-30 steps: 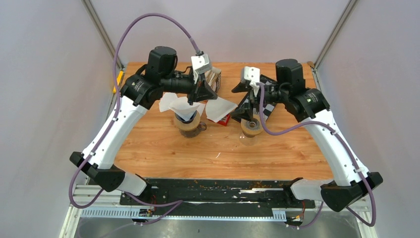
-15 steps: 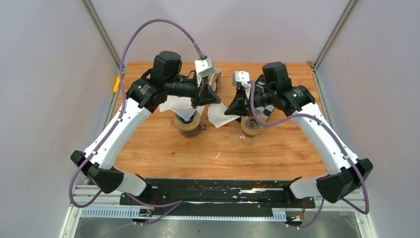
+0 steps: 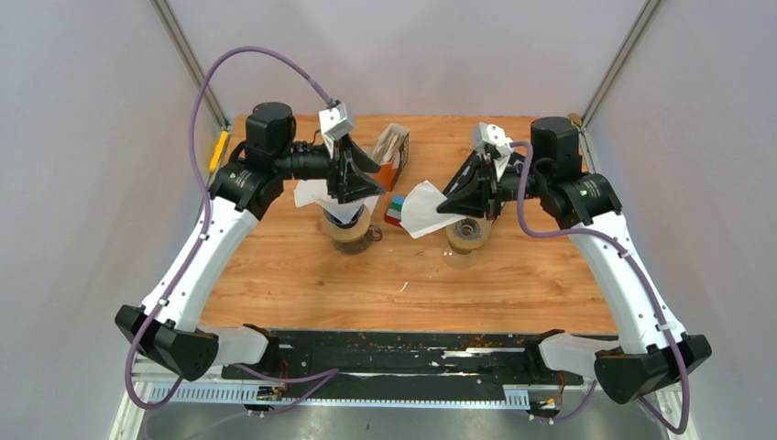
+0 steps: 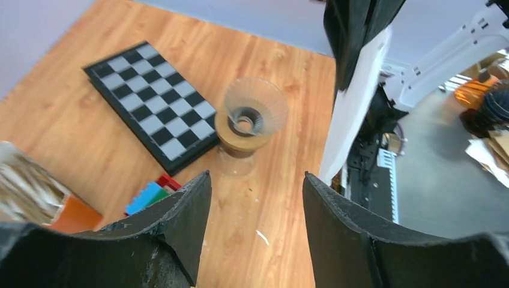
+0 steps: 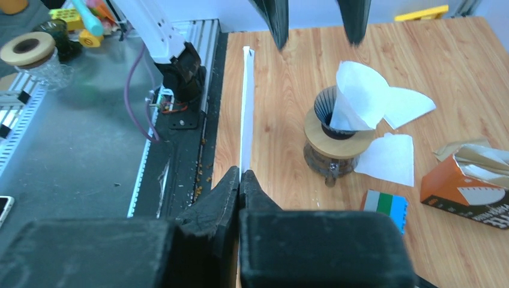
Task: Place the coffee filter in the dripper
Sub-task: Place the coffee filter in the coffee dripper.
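Observation:
My right gripper (image 5: pixel 240 174) is shut on a white coffee filter (image 5: pixel 245 108), seen edge-on and held upright in the air. From above, that filter (image 3: pixel 421 207) hangs from the right gripper (image 3: pixel 444 205), just left of the empty glass dripper (image 3: pixel 467 234) with a wooden collar. My left gripper (image 3: pixel 366 183) is open and empty above a second dripper (image 3: pixel 348 225), which has a filter (image 3: pixel 341 203) sitting in it. The left wrist view shows the empty dripper (image 4: pixel 251 117) ahead of the open left gripper (image 4: pixel 257 177), and the held filter (image 4: pixel 354 102) to its right.
A checkerboard (image 4: pixel 153 102) lies behind the empty dripper. Coloured blocks (image 3: pixel 395 209) and an open orange box (image 3: pixel 392 154) sit between the arms. Loose filters (image 5: pixel 393 159) lie beside the filled dripper (image 5: pixel 336 135). A black rail (image 3: pixel 403 353) runs along the near edge.
The left gripper let go of the filter, opened and drew back left. The right gripper shut on that filter and pulled it right, toward the empty dripper.

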`<state>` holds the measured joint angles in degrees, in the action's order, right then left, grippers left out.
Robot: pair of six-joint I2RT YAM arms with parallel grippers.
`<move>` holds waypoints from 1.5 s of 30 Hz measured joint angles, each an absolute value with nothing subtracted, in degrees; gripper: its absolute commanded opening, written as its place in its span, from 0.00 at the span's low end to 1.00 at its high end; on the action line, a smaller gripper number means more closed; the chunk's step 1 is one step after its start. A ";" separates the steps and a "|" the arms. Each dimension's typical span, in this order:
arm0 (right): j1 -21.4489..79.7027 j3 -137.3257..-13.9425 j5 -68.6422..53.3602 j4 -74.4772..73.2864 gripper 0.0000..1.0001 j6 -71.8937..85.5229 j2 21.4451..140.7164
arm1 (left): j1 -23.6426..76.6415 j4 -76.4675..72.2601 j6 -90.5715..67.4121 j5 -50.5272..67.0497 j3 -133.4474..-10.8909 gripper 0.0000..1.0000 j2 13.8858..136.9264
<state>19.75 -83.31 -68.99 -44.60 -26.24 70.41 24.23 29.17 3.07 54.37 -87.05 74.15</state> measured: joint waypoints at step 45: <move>18.17 -81.36 -68.36 -34.83 0.00 -13.58 69.71 | 32.64 31.81 9.58 54.33 -81.08 0.62 75.79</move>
